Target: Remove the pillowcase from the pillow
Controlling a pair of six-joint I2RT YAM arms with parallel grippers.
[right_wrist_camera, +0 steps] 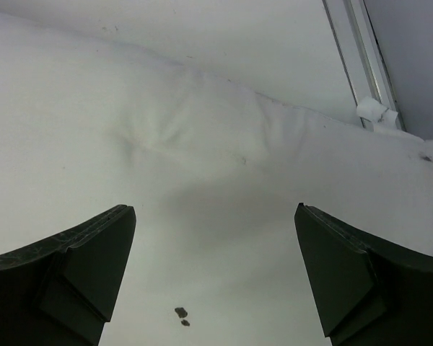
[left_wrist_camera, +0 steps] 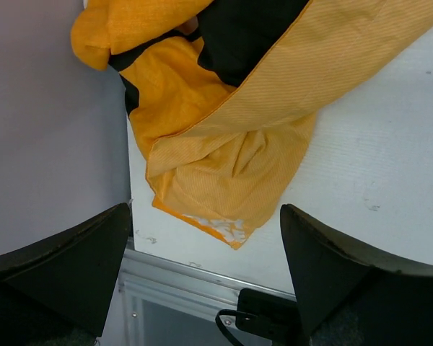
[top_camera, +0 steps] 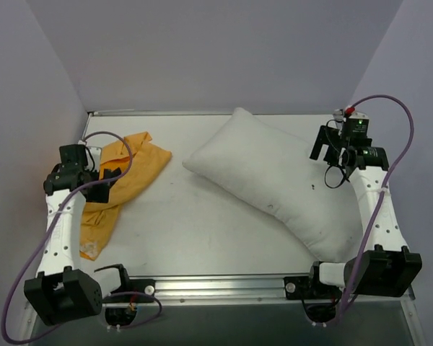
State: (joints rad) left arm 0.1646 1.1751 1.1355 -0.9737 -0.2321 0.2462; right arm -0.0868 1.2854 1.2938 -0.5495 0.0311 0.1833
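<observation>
The orange-yellow pillowcase lies crumpled and empty at the table's left side, apart from the pillow. In the left wrist view the pillowcase shows black print patches and a white-marked corner near the table's edge. My left gripper hovers over the cloth, and in its own view the left gripper is open and holds nothing. The bare white pillow lies diagonally across the centre-right. My right gripper hangs above its right part. Close up, the right gripper is open over the pillow.
Grey walls close in the table on the left, back and right. A metal rail runs along the near edge, also seen as the rail under the left gripper. Purple cables loop off both arms.
</observation>
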